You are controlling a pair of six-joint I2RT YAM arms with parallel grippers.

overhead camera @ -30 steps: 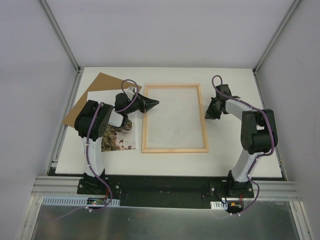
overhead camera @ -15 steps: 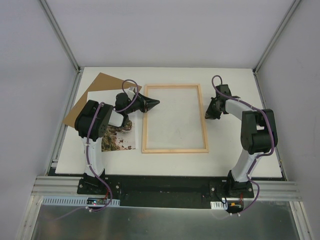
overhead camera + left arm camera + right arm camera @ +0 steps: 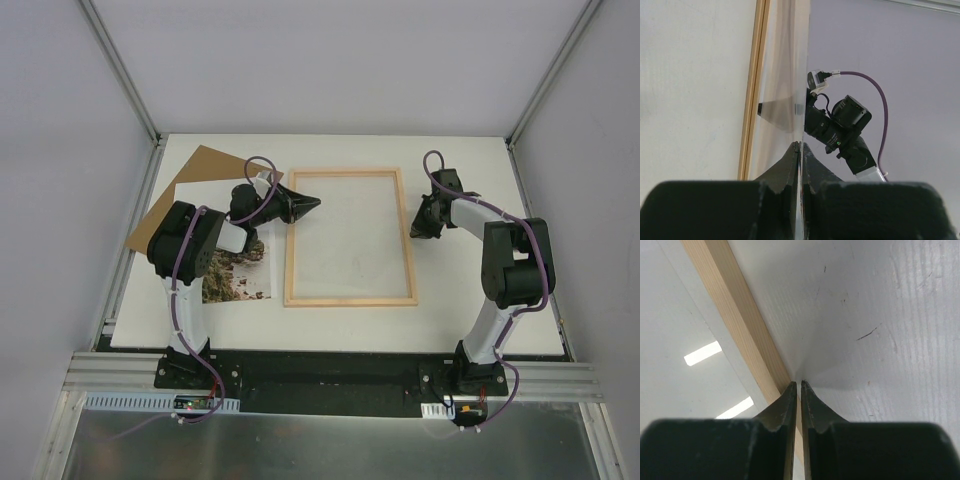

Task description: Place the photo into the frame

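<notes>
The light wood frame (image 3: 350, 300) lies flat in the middle of the table. The photo (image 3: 240, 282) lies face up to its left, partly under my left arm. My left gripper (image 3: 317, 204) is just inside the frame's far left corner. In the left wrist view it (image 3: 800, 145) is shut on the edge of a thin clear sheet (image 3: 782, 75), which looks like the frame's pane seen nearly edge-on. My right gripper (image 3: 414, 232) is shut and empty. Its tips (image 3: 799, 383) rest on the table against the outer edge of the frame's right rail (image 3: 725, 295).
The brown backing board (image 3: 195, 168) lies at the far left, partly under the photo. The right arm's wrist and purple cable show across the frame in the left wrist view (image 3: 842, 125). Grey walls enclose the table on three sides.
My left gripper has edged very slightly toward the far side. The right arm, frame and photo have not moved.
</notes>
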